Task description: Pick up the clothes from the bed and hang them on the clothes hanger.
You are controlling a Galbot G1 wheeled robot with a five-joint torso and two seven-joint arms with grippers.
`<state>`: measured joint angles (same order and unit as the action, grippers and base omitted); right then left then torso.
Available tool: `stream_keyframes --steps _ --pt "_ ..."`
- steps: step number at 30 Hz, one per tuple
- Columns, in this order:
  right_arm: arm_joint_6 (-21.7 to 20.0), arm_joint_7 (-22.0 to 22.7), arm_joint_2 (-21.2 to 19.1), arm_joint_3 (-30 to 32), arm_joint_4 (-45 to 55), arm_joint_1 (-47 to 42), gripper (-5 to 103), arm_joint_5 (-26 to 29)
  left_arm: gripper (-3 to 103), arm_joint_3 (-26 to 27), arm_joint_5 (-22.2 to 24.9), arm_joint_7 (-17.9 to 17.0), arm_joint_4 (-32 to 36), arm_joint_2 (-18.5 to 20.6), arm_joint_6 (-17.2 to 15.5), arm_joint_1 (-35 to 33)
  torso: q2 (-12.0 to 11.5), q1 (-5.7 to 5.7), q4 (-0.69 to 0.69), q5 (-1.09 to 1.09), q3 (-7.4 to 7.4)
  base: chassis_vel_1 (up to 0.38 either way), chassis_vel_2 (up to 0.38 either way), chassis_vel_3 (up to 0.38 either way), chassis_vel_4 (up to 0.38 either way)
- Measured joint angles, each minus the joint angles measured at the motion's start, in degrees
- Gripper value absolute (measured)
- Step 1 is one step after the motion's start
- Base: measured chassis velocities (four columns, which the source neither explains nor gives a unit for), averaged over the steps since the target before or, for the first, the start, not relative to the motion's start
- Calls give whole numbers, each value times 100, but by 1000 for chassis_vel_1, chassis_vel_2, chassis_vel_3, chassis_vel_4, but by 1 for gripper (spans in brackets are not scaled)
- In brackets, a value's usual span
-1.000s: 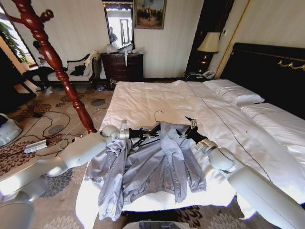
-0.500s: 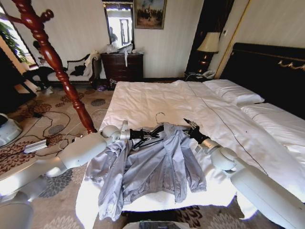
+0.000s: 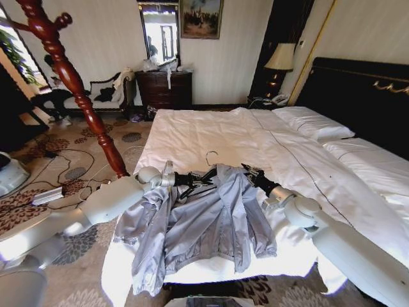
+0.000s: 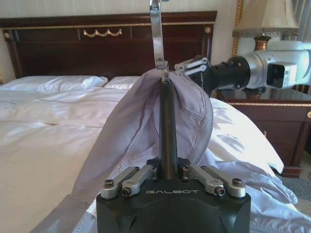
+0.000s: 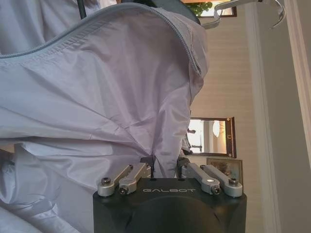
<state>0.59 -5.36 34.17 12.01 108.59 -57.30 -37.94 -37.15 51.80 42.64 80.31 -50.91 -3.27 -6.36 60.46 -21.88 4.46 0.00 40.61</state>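
Observation:
The pale silver-grey clothes (image 3: 204, 224) lie spread on the foot of the white bed (image 3: 211, 131), with the collar end lifted. My left gripper (image 3: 195, 180) is shut on the black clothes hanger (image 4: 167, 121), whose silver hook (image 3: 211, 153) sticks up above the collar. In the left wrist view the jacket fabric (image 4: 141, 131) drapes over the hanger's end. My right gripper (image 3: 246, 171) is shut on the jacket's shoulder cloth (image 5: 121, 87), right beside the hanger, and shows as well in the left wrist view (image 4: 192, 65).
A red-brown wooden coat stand post (image 3: 70, 83) rises left of the bed. Cables (image 3: 70, 173) lie on the patterned carpet. Pillows (image 3: 313, 125) and a black headboard (image 3: 364, 96) are to the right; a dresser (image 3: 163, 89) and lamp (image 3: 279, 57) stand at the back.
My right gripper has turned and closed on the jacket's shoulder cloth. The left gripper and hanger stay nearly where they were.

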Motion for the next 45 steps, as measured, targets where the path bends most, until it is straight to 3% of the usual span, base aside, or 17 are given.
stream_keyframes --steps 5,7,9,12,14,15,17,19,22,25,28,30,39,45 --pt "-64 214 187 44 -129 -18 20 132 12 115 259 -440 163 57 0 -93 0 0 0 0 0 0 0 0 0" --pt "-89 266 272 42 -206 -20 20 176 20 193 338 -625 242 127 6 -96 0 0 0 1 0 0 0 0 0" --pt "-98 275 290 41 -225 -21 18 176 20 210 351 -663 263 147 6 -96 0 0 0 2 0 0 0 0 0" --pt "-108 373 336 48 -274 -28 17 214 36 292 383 -808 330 268 5 -117 0 0 -1 -1 0 0 0 0 0" --pt "-112 385 343 48 -291 -32 17 217 36 313 393 -837 337 299 5 -124 0 0 0 0 0 0 0 0 0" --pt "-113 419 357 47 -310 -34 17 223 47 346 414 -866 355 368 4 -138 0 0 0 -1 0 0 0 0 0" --pt "-115 442 372 47 -326 -34 17 230 47 379 420 -877 370 418 4 -148 0 0 0 -2 0 0 0 0 0" --pt "-191 551 457 45 -389 -26 17 296 64 504 425 -903 469 642 5 -229 0 0 0 -1 0 0 0 0 0" --pt "-300 633 505 45 -422 -23 17 380 69 586 426 -923 582 801 9 -297 0 0 0 -1 0 0 0 0 0" --pt "-444 805 648 62 -508 -29 17 529 85 768 475 -999 841 1131 20 -459 0 0 1 -1 0 0 0 0 0" --pt "-470 862 706 70 -538 -30 17 547 90 865 504 -1049 905 1233 20 -545 0 0 0 0 0 0 0 0 0" --pt "-484 944 793 78 -580 -36 17 567 99 1111 580 -1250 987 1378 20 -790 0 1 -1 0 0 0 0 0 0" --pt "-432 1049 835 59 -568 -78 17 556 100 1989 1163 -2049 1028 1438 -254 -1839 0 1 0 -1 0 0 0 0 0" --pt "-326 1111 743 57 -547 -100 17 498 100 2414 1605 -2238 736 1219 -461 -2237 0 0 -1 -1 0 0 0 0 0"
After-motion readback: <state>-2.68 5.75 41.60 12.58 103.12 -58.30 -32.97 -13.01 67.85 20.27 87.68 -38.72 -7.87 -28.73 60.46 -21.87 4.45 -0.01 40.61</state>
